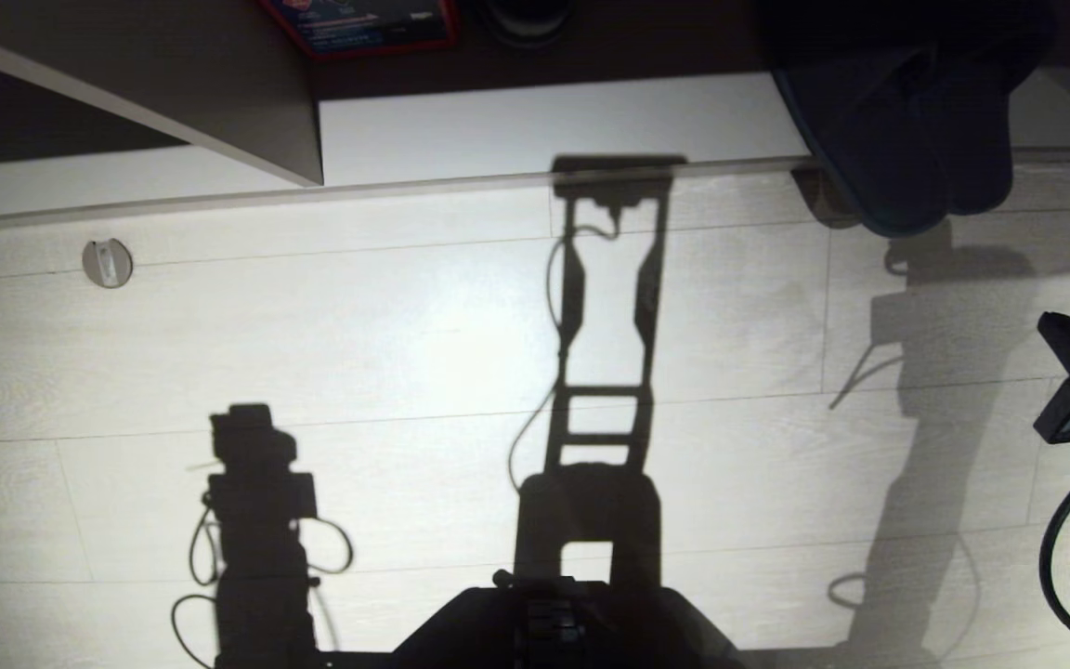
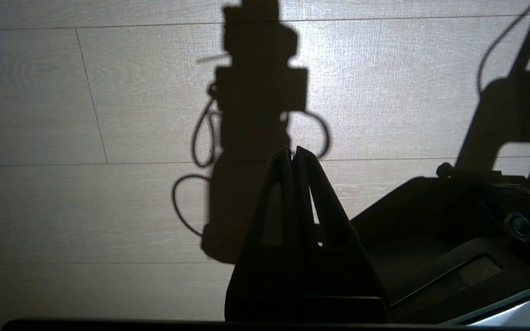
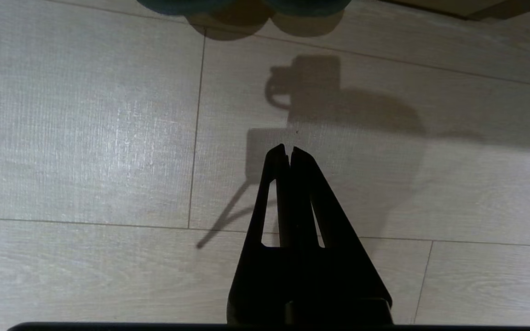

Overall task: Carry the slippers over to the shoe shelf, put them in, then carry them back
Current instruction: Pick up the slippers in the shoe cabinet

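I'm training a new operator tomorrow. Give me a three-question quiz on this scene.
1. True or false: the right claw is shut and holds nothing.
2. Where do the slippers lie? A) wholly on the floor B) on the shelf base, toes hanging over its front edge C) in the left claw
3. Fill in: the left claw is ____.

Key: 1 true; 2 B; 3 shut
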Tool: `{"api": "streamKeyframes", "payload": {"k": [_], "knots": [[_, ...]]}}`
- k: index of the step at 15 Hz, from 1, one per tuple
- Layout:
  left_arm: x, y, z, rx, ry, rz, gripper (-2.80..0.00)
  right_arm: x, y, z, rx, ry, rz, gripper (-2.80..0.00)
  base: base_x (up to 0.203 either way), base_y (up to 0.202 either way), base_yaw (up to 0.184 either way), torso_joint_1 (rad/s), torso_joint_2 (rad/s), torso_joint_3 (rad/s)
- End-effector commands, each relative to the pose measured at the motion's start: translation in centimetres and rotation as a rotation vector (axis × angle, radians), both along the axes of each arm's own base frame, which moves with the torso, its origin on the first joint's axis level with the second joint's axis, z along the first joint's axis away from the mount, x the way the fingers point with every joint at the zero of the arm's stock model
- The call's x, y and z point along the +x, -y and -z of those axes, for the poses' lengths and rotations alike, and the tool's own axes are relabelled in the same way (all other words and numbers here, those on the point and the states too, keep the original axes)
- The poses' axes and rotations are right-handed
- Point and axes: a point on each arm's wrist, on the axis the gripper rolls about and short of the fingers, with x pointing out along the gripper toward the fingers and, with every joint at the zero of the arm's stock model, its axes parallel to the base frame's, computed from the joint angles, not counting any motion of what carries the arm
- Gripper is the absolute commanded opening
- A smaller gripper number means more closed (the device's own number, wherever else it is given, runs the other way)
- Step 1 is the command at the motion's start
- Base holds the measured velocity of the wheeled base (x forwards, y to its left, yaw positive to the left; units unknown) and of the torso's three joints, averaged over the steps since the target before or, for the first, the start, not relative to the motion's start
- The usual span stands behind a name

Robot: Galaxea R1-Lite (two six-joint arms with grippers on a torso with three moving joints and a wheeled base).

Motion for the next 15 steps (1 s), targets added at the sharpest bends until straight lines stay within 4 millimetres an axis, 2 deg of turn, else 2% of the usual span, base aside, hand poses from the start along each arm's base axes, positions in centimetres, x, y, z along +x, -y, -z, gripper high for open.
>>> {"api": "streamKeyframes", "payload": {"k": [1,7,15], "knots": [[0.0,0.0,0.0,-0.001,0.0,0.0,-2.8,0.8,0.1,0.6,0.002,-0.026,0.001,-2.8,0.0,0.0,0.0,0.0,0.0,0.0],[0.0,0.0,0.0,-0.001,0.0,0.0,-2.8,2.7,1.1,-1.1,-0.021,0.093,0.03,-2.8,0.0,0.0,0.0,0.0,0.0,0.0],[0.0,0.0,0.0,-0.001,0.0,0.0,-2.8,4.6,1.7,-2.1,-0.028,0.137,0.019,-2.8,0.0,0.0,0.0,0.0,0.0,0.0]]}}
